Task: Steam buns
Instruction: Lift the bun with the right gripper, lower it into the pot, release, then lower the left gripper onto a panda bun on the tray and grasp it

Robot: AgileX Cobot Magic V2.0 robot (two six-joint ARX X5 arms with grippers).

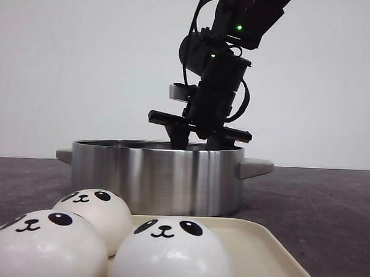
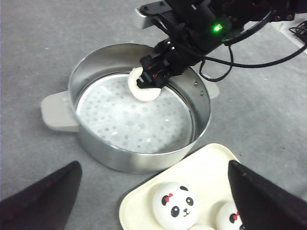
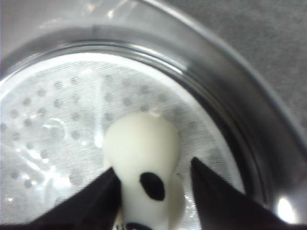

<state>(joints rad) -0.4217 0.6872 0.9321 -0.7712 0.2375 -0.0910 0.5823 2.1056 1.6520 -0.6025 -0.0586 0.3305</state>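
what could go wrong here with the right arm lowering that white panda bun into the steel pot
The right gripper squeezes the glossy white panda-face bun visibly narrow; it may stay dented, or spring sideways on release.

The bun hangs close to the round stainless steel steamer pot's far wall, so it could land against the wall rather than flat on the perforated white liner.

The cream tray with three more buns sits right beside the pot; a low return pass might clip it.

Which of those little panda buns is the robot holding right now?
The bun inside the steel pot, pinched by the right gripper over the perforated liner. The other buns sit untouched on the cream tray beside the pot.
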